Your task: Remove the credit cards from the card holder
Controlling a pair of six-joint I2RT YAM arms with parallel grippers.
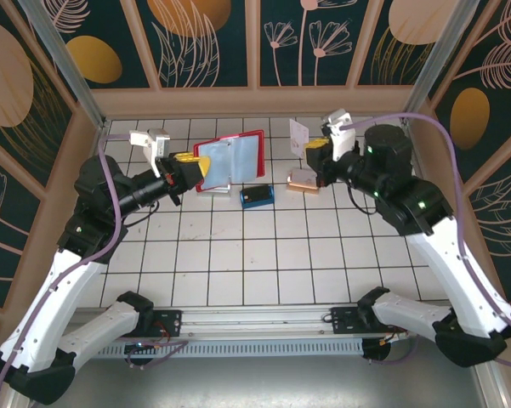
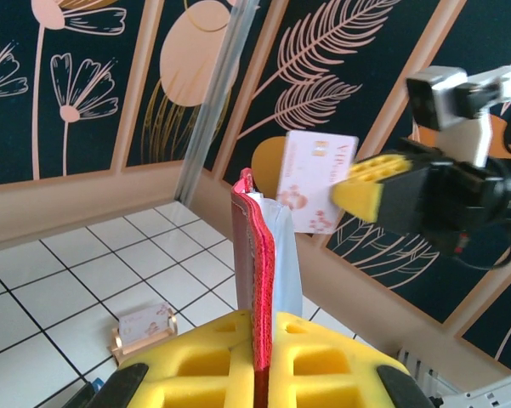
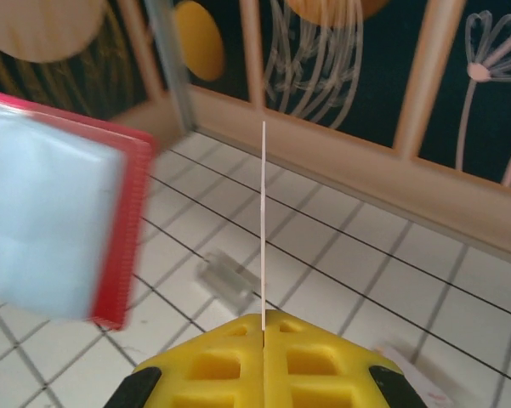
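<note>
Yellow foam pads (image 2: 195, 361) up close, left end effector (image 2: 262, 350) clenched on one edge of the card holder (image 2: 253, 255). Grainy red cover, cloudy plastic pockets, held upright off the bench (image 1: 264, 255), probably to steady it for pulling. Same soft blocks on the right end effector (image 3: 264, 361), pinching a pale credit card (image 3: 264, 221). Thin, stiff, seen edge-on, clear of the holder. Farther out on white tiles: blue block (image 1: 257, 195) and copper block (image 1: 302, 180), glossy, lying loose. Cards left inside? Cannot tell.

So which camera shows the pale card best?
The left wrist view: the pale card faces it, print visible, held by the right pincer. The right wrist view sees it edge-on; the top view shows it small.
</note>
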